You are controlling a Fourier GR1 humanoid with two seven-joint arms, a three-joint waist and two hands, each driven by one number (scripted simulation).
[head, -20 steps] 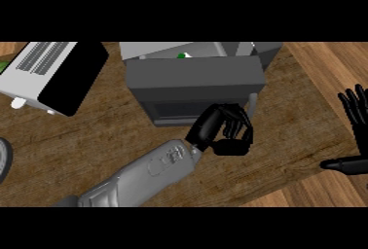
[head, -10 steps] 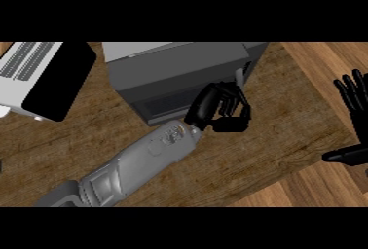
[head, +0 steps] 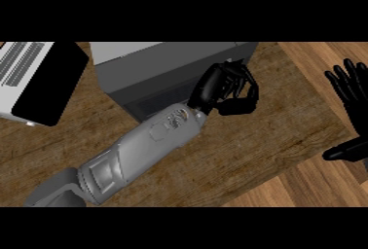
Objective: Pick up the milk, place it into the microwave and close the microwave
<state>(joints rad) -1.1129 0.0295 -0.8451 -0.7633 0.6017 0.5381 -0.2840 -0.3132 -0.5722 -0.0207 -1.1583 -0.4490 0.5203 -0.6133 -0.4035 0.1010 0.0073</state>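
The grey microwave [head: 158, 63] stands at the top centre, and its dark front face [head: 155, 103] is turned toward me. My left hand [head: 229, 90] rests against the microwave's front right corner. Its fingers are curled and I see nothing held in them. The grey left forearm [head: 137, 151] runs down to the lower left. My right hand [head: 352, 97] rests open at the right edge, fingers up and thumb out to the side. The milk shows nowhere in the head view.
A white appliance with a black panel [head: 39, 80] lies at the left, close to the microwave. The wooden counter [head: 273, 141] spreads to the right of the forearm, and its edge runs diagonally at the lower right.
My left hand has moved up and to the right along the microwave's front. The microwave now sits higher and further left in view, and the white appliance further left and slightly lower. The right hand has shifted a little up and to the left.
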